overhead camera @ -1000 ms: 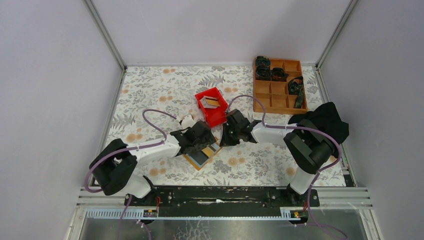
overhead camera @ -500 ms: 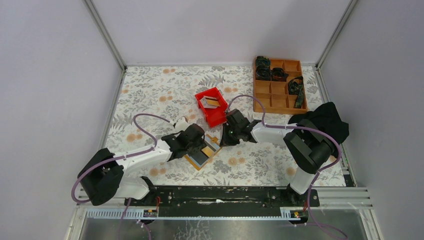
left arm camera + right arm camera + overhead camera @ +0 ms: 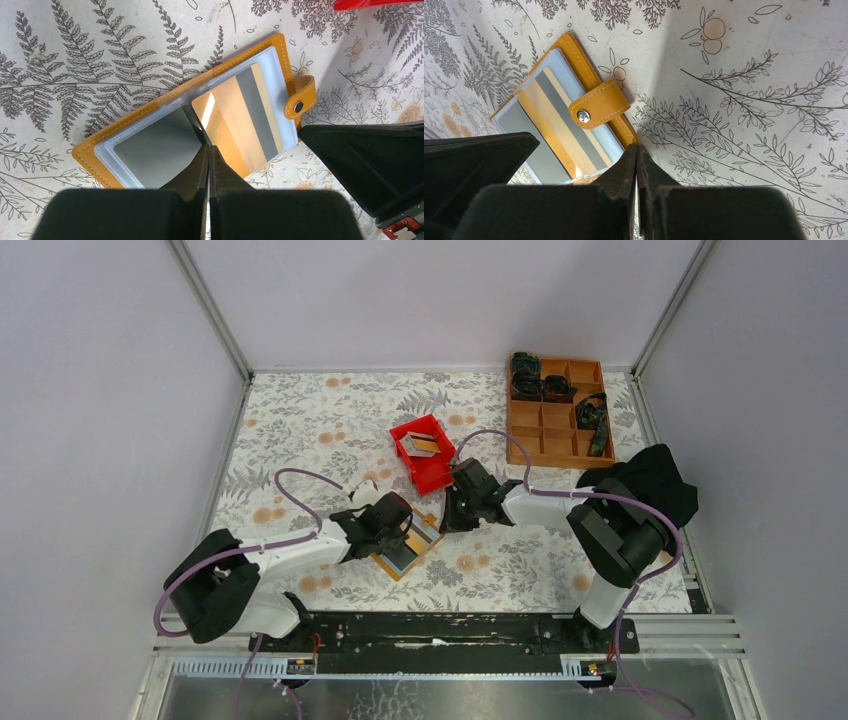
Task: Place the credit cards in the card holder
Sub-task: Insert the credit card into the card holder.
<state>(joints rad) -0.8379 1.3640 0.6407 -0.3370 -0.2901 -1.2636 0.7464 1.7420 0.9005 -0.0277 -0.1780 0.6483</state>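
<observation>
The card holder point(image 3: 404, 547) lies open on the floral table, tan-orange with clear sleeves. In the left wrist view its left sleeve holds a grey credit card point(image 3: 152, 145) and its right sleeve a gold and grey striped card point(image 3: 245, 112). My left gripper point(image 3: 208, 147) is shut with nothing in it, tips just over the holder's middle fold. My right gripper point(image 3: 636, 147) is shut, tips at the holder's orange edge point(image 3: 626, 132) below the snap strap point(image 3: 598, 104). I cannot tell whether it pinches that edge. More credit cards point(image 3: 422, 444) lie in the red bin.
The red bin point(image 3: 432, 472) stands just behind the holder. An orange-brown compartment tray point(image 3: 558, 442) with dark items sits at the back right. A black cloth point(image 3: 650, 480) lies by the right wall. Both arms crowd the holder from either side.
My left gripper has gone from wide open to shut and drawn slightly back to the left over the holder. The right arm has not moved.
</observation>
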